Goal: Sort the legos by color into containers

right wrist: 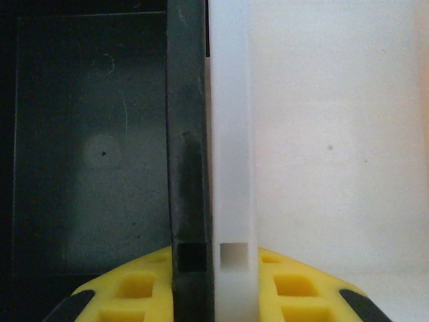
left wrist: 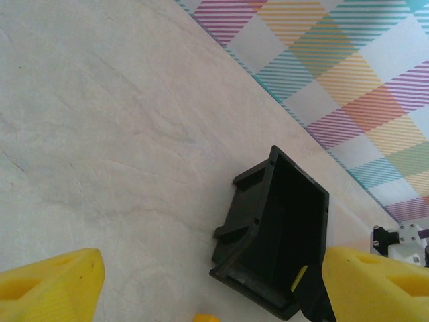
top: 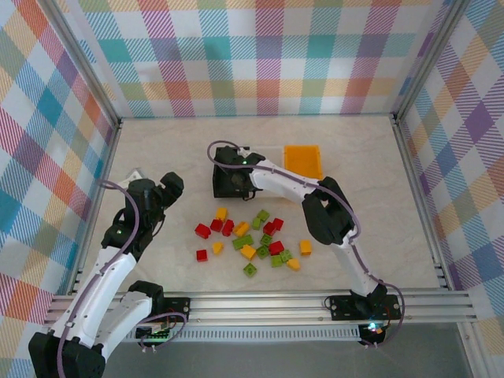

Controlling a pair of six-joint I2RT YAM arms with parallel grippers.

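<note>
Black bin (top: 223, 189), white bin (right wrist: 335, 134), orange-yellow bin (top: 303, 161): the containers (top: 315, 169) sat in a joined row toward the back of the table (top: 378, 236). Black was at the left end and orange-yellow at the right. The white one was between them, mostly under my right arm in the top view.

Right end effector (right wrist: 216, 295) was over the seam between black and white. On the right wrist cam I saw the two adjoining walls, black against white, running straight up between the yellow fingers (right wrist: 295, 285). One finger was inside the black bin and one inside the white, both pressed against that double wall. I read it as pinching the containers at the seam.

Left end effector (left wrist: 213, 278) hung over bare table just left of the black bin, not touching it. Its fingers (left wrist: 50, 285) were spread wide at the two bottom corners of the left wrist cam, holding nothing. The black bin's open top showed between them.

Legos (top: 248, 251) lay loose on the table in front of the containers, between the two arms. Red, lime green and yellow-orange were mixed in one scattered patch. One red brick (top: 202, 231) sat at its left edge and one yellow brick (top: 305, 247) at its right. Neither end effector touched any of them.

Plaid panels (top: 268, 55) walled the cell on three sides.
</note>
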